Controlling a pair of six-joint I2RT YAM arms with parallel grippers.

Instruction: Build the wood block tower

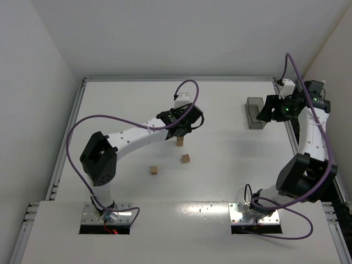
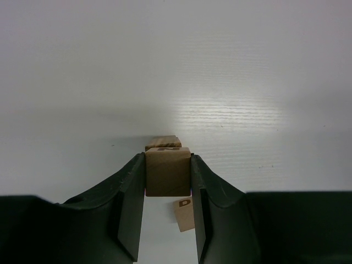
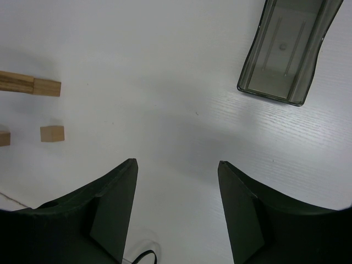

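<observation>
My left gripper (image 2: 168, 164) is shut on a wood block (image 2: 168, 173) with an N on its top face. Directly beyond it shows the striped top of another wood block (image 2: 163, 142); I cannot tell whether the two touch. A block marked D (image 2: 185, 214) lies on the table between the fingers. From above, the left gripper (image 1: 179, 132) hovers over the tower (image 1: 180, 142). The right wrist view shows the tower (image 3: 38, 86) as a narrow column running off the left edge. Two loose blocks (image 1: 186, 158) (image 1: 154, 170) lie nearer the arm bases. My right gripper (image 3: 176, 162) is open and holds nothing.
A dark grey translucent box (image 1: 253, 115) (image 3: 286, 49) lies at the table's right, just left of the right gripper (image 1: 268, 111). A raised metal rim (image 1: 176, 79) runs along the table's far side. Purple cables loop over both arms.
</observation>
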